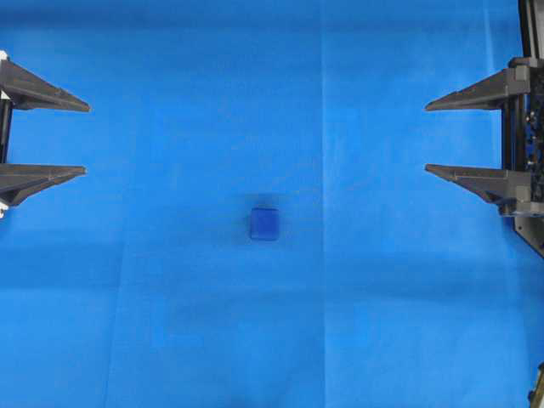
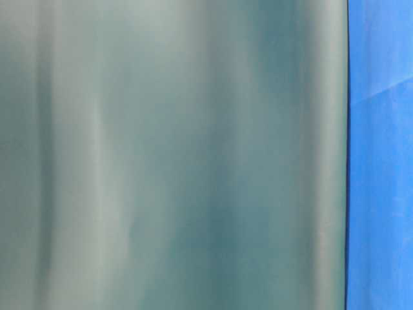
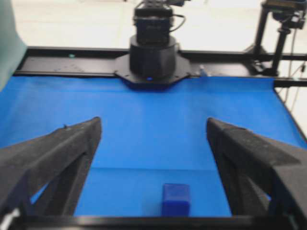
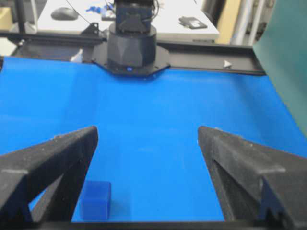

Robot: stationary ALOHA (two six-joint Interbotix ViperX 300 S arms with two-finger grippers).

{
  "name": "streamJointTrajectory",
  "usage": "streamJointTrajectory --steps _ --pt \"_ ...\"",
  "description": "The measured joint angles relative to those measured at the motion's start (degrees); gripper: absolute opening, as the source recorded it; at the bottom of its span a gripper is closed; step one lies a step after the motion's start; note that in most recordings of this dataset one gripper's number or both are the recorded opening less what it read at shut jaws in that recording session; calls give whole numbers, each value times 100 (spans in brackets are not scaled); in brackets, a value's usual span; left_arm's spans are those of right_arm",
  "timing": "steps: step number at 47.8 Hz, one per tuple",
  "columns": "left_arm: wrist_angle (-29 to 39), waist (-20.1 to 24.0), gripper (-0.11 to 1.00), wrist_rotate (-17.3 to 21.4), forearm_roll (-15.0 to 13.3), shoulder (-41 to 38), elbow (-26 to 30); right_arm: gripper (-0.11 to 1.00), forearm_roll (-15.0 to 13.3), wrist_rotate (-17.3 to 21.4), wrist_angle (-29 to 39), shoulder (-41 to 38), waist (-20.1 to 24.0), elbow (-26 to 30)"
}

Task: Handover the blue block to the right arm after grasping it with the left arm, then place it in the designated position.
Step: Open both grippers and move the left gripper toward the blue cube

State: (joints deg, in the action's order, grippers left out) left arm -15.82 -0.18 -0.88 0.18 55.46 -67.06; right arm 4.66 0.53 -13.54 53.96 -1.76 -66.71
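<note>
The blue block [image 1: 264, 223] lies alone on the blue cloth near the middle of the overhead view, a little below centre. My left gripper [image 1: 87, 138] sits at the left edge, fingers spread wide and empty, well away from the block. At the right edge my right gripper [image 1: 426, 138] stands open too, holding nothing. In the left wrist view the blue block [image 3: 175, 199] rests on the cloth between the spread fingers [image 3: 72, 148], far below them. The right wrist view has the blue block [image 4: 95, 200] low, beside the left finger [image 4: 62, 158].
The blue cloth [image 1: 272, 340] covers the whole table. The opposite arm's black base [image 3: 152, 57] stands at the far edge in the left wrist view, and likewise a base [image 4: 131, 45] in the right wrist view. A grey-green blurred surface [image 2: 174, 155] fills the table-level view.
</note>
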Motion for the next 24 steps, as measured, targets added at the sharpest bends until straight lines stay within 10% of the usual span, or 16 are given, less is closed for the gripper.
streamJointTrajectory --steps 24 --pt "-378 0 93 0 -9 -1046 352 96 0 0 -9 -97 0 9"
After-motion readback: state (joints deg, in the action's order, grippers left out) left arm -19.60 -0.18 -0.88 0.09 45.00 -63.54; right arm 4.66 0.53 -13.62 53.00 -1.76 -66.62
